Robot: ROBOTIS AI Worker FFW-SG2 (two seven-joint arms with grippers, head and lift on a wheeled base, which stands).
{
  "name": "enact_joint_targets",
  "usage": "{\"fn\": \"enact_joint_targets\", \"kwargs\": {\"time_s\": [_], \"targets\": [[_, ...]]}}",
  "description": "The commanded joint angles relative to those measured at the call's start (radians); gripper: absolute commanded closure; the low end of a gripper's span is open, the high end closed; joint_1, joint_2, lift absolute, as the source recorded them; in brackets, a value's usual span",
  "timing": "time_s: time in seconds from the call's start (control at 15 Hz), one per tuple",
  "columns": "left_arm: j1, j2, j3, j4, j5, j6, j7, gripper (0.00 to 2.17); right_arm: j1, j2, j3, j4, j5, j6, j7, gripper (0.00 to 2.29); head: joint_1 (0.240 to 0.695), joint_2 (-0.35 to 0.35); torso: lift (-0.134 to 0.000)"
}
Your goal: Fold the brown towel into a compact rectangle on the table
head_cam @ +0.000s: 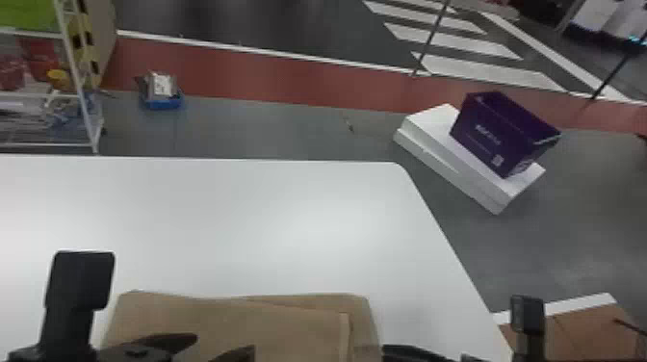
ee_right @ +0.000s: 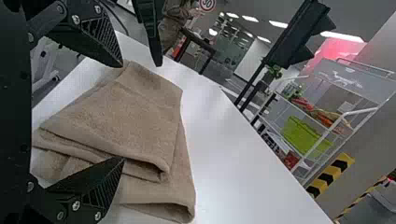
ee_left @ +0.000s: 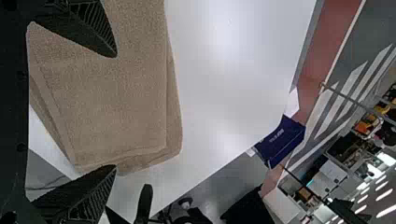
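The brown towel (head_cam: 284,327) lies folded on the white table (head_cam: 269,216). Near it, the left gripper (head_cam: 224,342) has its fingers apart — so does the right gripper (head_cam: 422,353).

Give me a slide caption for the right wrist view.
Open black gripper beside a brown towel folded in layers on a white table.

Can't see the near side of the brown towel (head_cam: 231,322), cut off in the head view; can't make out blurred items (head_cam: 41,53) on the far-left rack (head_cam: 77,82).
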Motion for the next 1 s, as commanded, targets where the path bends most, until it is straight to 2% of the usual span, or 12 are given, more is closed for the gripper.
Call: {"fn": "enact_joint_targets", "kwargs": {"time_s": [0.0,0.07,0.2,0.33,0.47,0.53,0.67,0.73,0.93], "targets": [[0.018,-0.003,0.051,0.003,0.003,0.005,-0.024,0.04,0.04,0.054,0.007,-0.034,0.0,0.057,-0.036,0.23,0.695,-0.35,-0.124],[0.019,-0.003,0.067,0.004,0.006,0.008,-0.031,0.05,0.06,0.078,0.0,-0.054,-0.015,0.091,-0.065,0.26,0.695,-0.35,-0.124],[0.019,-0.003,0.085,0.015,0.017,0.011,-0.05,0.05,0.117,0.13,-0.025,-0.151,-0.06,0.183,-0.183,0.26,0.695,-0.35,-0.124],[0.061,-0.003,0.111,-0.002,0.02,0.008,-0.053,0.05,0.109,0.133,-0.022,-0.213,-0.074,0.33,-0.286,0.26,0.695,-0.35,-0.124],[0.071,-0.003,0.114,-0.007,0.021,0.008,-0.053,0.04,0.108,0.135,-0.016,-0.238,-0.093,0.373,-0.327,0.26,0.695,-0.35,-0.124],[0.074,-0.003,0.109,-0.008,0.021,0.008,-0.053,0.04,0.103,0.136,-0.019,-0.258,-0.126,0.388,-0.36,0.26,0.695,-0.35,-0.124],[0.074,-0.003,0.108,-0.008,0.021,0.008,-0.05,0.04,0.102,0.161,-0.019,-0.315,-0.143,0.44,-0.412,0.26,0.695,-0.35,-0.124],[0.076,-0.003,0.109,-0.007,0.021,0.008,-0.048,0.04,0.102,0.171,-0.017,-0.359,-0.143,0.458,-0.453,0.26,0.695,-0.35,-0.124],[0.094,-0.003,0.111,-0.007,0.021,-0.004,-0.05,0.04,0.103,0.171,-0.013,-0.46,-0.144,0.458,-0.625,0.26,0.695,-0.35,-0.124]]}}
